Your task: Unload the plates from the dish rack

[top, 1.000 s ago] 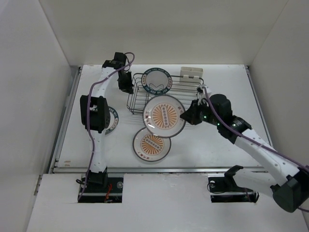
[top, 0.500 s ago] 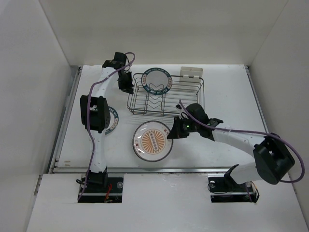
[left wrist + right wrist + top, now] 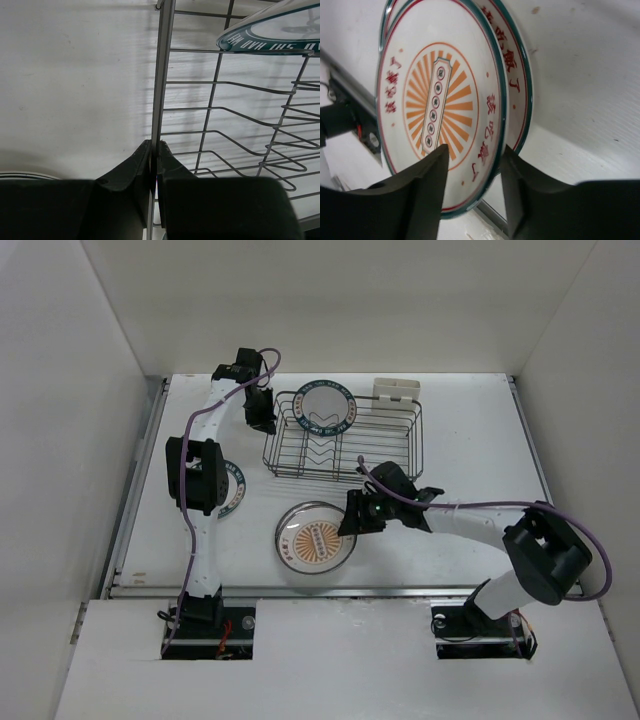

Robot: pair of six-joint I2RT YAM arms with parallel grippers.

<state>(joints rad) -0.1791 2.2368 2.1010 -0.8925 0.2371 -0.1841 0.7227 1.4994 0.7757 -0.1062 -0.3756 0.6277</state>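
Top plate (image 3: pixel 440 105) could be snagged on withdrawal

On the counter (image 3: pixel 470 440) before the dish rack (image 3: pixel 418 440), which holds one teal-rimmed plate (image 3: pixel 328 406), two sunburst plates (image 3: pixel 318 536) are stacked; the upper rim is straddled by the released right tool (image 3: pixel 475 150). A rack wire (image 3: pixel 162 75) is clenched by the left tool (image 3: pixel 154 150).

We see plates (image 3: pixel 440 100) w/ glossy glazed finish, smooth; dish rack (image 3: pixel 163 75) thin metal wire, dull grey sheen; table (image 3: pixel 75 75) matt white, slightly scuffed; right gripper (image 3: pixel 474 155) matt black plastic.
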